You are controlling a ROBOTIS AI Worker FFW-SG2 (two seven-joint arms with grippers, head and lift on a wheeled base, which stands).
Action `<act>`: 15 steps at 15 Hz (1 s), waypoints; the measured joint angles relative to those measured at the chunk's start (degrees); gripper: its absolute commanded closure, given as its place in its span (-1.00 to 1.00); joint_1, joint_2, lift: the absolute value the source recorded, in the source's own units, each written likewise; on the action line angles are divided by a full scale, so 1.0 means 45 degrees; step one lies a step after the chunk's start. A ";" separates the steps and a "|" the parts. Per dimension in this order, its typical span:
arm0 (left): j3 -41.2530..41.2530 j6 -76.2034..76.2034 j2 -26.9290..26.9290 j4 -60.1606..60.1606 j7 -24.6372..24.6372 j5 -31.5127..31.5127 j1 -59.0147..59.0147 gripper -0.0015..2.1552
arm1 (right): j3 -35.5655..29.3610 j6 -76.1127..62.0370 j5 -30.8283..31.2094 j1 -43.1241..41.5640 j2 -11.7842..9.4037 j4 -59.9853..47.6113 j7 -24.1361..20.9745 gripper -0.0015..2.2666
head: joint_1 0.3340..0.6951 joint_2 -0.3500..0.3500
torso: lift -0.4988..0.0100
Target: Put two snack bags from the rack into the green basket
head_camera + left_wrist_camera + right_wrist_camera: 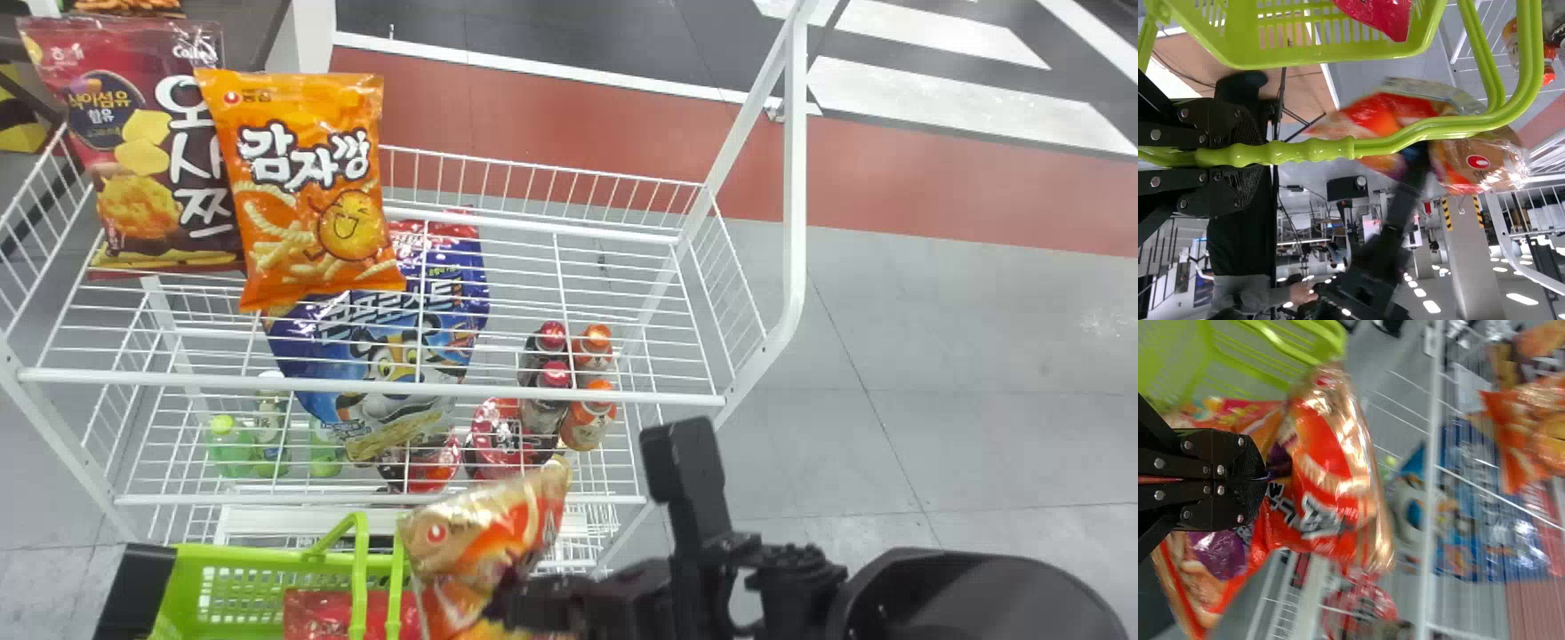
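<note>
Showing a white wire rack (551, 396) across the upper left and centre of the head view, with the green basket (182, 587) below it at the lower left. Right gripper (511, 604), lower centre: closed, with a gold-and-orange bag (484, 533) pinched between its fingers. The bag overlaps the basket's right part in the head view; whether it is above the basket or beside it cannot be told. Left gripper (1238, 155): closed around the basket's handle (1318, 150), as seen in the left wrist view. Inside the basket lies a red bag (307, 613). Upper shelf, upper left of the frame: a dark-red bag (142, 191) and an orange bag (311, 204) are set side by side, the orange one partly covering the other. Lower level, centre left: a blue bag (391, 360), seen through the upper shelf's wires. To its right are bottles with red and orange caps (587, 427); green bottles (231, 449) lie to its lower left in the view, near the basket.
</note>
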 measured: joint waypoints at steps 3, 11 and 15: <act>0.0054 -0.0001 -0.0042 -0.0042 0.0045 0.0040 -0.0025 0.97 | 0.0792 0.0972 -0.0490 0.0045 -0.0020 0.0634 0.0020 0.96 | 1.00 -0.65 | 0.93; -0.0253 0.0009 -0.0131 -0.0136 0.0178 0.0039 -0.0113 0.97 | 0.2608 -0.2384 0.0036 -0.1493 0.0047 0.5071 0.0630 0.53 | 1.00 -0.30 | 0.93; -0.0277 0.0009 -0.0124 -0.0088 0.0229 -0.0011 -0.0138 0.97 | 0.2432 -0.1154 -0.0174 -0.1841 0.0120 0.5286 0.0692 -1.00 | 1.00 -0.33 | 0.93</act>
